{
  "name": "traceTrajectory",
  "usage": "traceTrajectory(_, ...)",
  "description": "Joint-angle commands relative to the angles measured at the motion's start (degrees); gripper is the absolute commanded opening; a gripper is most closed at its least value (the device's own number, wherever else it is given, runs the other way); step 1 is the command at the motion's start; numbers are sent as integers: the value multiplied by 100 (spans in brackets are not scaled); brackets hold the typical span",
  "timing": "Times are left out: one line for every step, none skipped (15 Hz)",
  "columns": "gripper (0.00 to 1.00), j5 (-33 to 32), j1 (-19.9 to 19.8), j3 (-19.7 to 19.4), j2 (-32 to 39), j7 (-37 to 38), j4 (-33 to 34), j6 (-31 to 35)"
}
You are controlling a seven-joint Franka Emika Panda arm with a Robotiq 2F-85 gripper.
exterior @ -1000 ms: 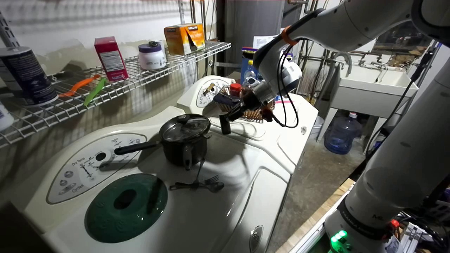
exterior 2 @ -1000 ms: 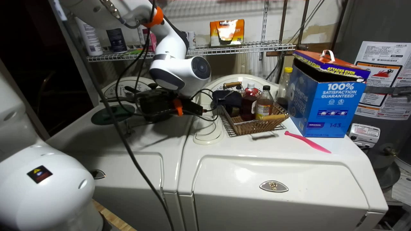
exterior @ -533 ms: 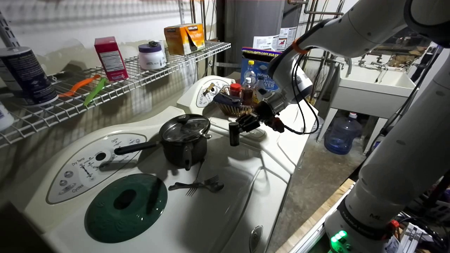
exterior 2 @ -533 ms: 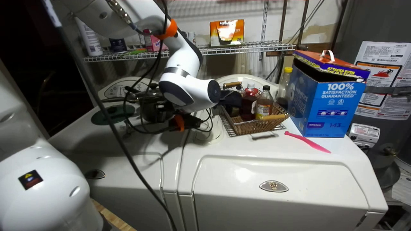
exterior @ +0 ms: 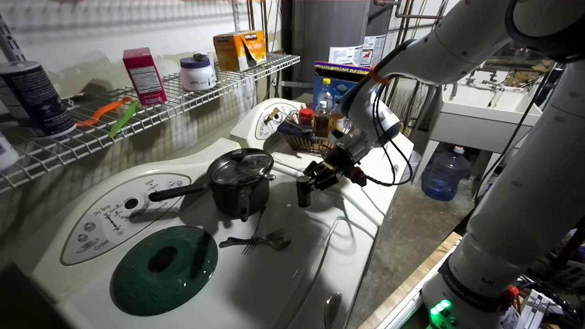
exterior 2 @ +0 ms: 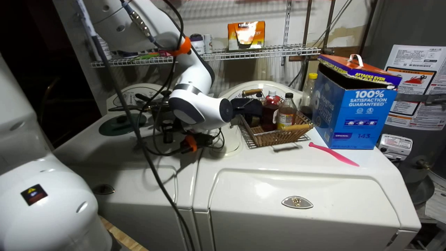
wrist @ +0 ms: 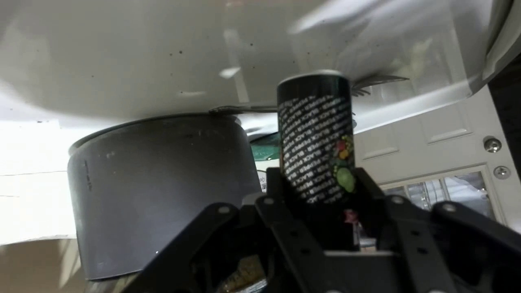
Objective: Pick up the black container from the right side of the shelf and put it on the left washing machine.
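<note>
The black container [exterior: 303, 191] is a small dark can, upright in my gripper [exterior: 311, 181]. In the wrist view the can [wrist: 315, 138] shows "black pepper" print between the fingertips, which touch both its sides. My gripper [wrist: 319, 179] is shut on it. The can hangs over the white top of the left washing machine [exterior: 247, 292], right of the pot in that exterior view; whether its base touches is unclear. A loose dark green pot lid [exterior: 183, 246] lies farther left. The shelf [exterior 2: 278, 52] runs along the wall behind. The arm partly hides the can in an exterior view.
A dark pot [exterior: 240, 196] with a glass lid stands close beside the can. Dark cutlery [exterior: 256, 241] lies in front of the pot. A basket with bottles [exterior 2: 275, 134], a blue box [exterior 2: 359, 115] and a pink tool [exterior 2: 332, 153] are on the neighbouring white machine.
My gripper has moved away from the pot and downward with the can in it, bringing the can closer to the machine's top. The pot, cutlery and shelf items have not moved.
</note>
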Motion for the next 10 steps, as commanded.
traceTrajectory(20,456,86,148,151,-469,55,386)
traceTrajectory(20,560,107,182,184,-588,59,508)
traceTrajectory(20,644,121,196,222,-649,70,547)
traceTrajectory(20,753,131,211,258,-723,76,601)
traceTrajectory(49,858,139,227,294,-743,73,655)
traceTrajectory(72,933,143,236,321,-775,77,680)
traceTrajectory(74,992,149,245,298,-810,61,746)
traceTrajectory(75,1047,151,249,254,-812,41,756)
traceTrajectory(81,1049,151,250,142,-811,2,770)
traceTrajectory(88,1021,151,249,35,-796,-37,785)
